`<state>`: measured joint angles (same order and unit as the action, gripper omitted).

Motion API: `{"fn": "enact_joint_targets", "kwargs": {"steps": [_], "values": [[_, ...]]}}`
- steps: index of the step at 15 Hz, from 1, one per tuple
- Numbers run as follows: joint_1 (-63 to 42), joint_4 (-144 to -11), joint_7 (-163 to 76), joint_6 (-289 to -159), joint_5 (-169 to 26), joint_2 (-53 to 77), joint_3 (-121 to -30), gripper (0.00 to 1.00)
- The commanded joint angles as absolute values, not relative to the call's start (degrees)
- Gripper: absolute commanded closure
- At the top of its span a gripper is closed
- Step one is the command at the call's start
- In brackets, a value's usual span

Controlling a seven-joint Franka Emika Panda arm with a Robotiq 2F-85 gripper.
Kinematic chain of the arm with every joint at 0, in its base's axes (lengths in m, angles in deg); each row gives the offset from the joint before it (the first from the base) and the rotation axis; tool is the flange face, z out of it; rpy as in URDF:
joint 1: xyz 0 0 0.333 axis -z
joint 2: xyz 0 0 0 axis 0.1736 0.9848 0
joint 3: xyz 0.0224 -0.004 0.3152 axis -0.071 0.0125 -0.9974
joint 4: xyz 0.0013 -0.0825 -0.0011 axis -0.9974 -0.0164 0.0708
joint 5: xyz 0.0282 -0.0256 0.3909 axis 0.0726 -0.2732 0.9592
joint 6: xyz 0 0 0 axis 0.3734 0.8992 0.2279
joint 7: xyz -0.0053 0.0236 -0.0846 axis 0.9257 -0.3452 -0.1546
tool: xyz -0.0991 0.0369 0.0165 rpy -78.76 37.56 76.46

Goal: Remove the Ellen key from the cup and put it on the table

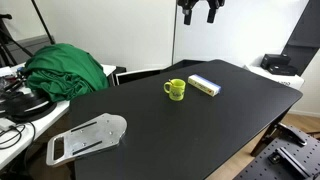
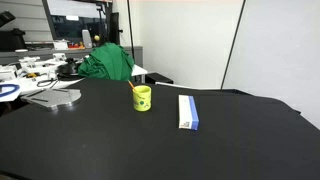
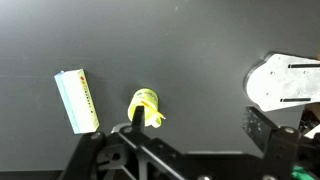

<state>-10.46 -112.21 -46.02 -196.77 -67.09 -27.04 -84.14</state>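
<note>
Two small things sit near the middle of the table (image 1: 200, 130), a wide matte black rectangular top with a dull, even finish. The cup (image 1: 175, 89) is a glossy yellow-green mug with one side handle, standing upright. Just beside it, but apart from it, lies a flat yellowish box (image 1: 204, 85), long and rectangular, with a blue edge showing in an exterior view (image 2: 188, 112). The Ellen key (image 2: 134, 87) is in the cup: a very thin rod, dark with an orange tint, leans out over the rim, too fine to make out further. The gripper (image 1: 199, 12) hangs high above the table, well apart from the cup, its two dark fingers spread with nothing between them. In the wrist view the cup (image 3: 146, 108) shows from above, close to the dark gripper frame at the bottom edge. A flat pale grey plate (image 1: 85, 140) with a rounded end rests near one corner of the table. Beyond that side stands a cluttered white desk (image 1: 15, 125) with a crumpled green cloth (image 1: 65, 68) heaped on it, and pale walls close the room behind. A broad stretch of bare black surface lies on the near side of the cup in both exterior views, while the box lies between the cup and the table's edge.
</note>
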Motion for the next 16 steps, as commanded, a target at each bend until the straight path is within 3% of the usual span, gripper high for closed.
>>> {"fn": "enact_joint_targets", "kwargs": {"steps": [1, 16], "values": [[-10.9, -112.1, -46.2, -196.7, -67.3, -27.0, -83.7, 0.00], [-10.9, -112.1, -46.1, -196.8, -67.3, -27.0, -83.7, 0.00]]}}
